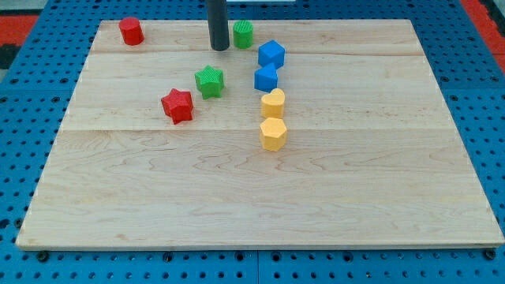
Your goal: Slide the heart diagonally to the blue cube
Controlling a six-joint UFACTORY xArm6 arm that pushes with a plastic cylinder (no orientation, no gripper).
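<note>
My tip [218, 48] rests on the board near the view's top, just left of a green cylinder [243, 34]. A yellow heart [273, 102] lies right of the board's middle, well below and to the right of the tip. A blue cube [271, 54] sits right of the green cylinder. A second blue block [266, 77] lies between that cube and the heart, close above the heart; its shape is hard to make out. The tip touches no block.
A yellow hexagon-like block [273, 134] lies just below the heart. A green star [210, 80] and a red star [177, 105] lie left of the heart. A red cylinder [131, 31] stands at the top left of the wooden board [260, 213].
</note>
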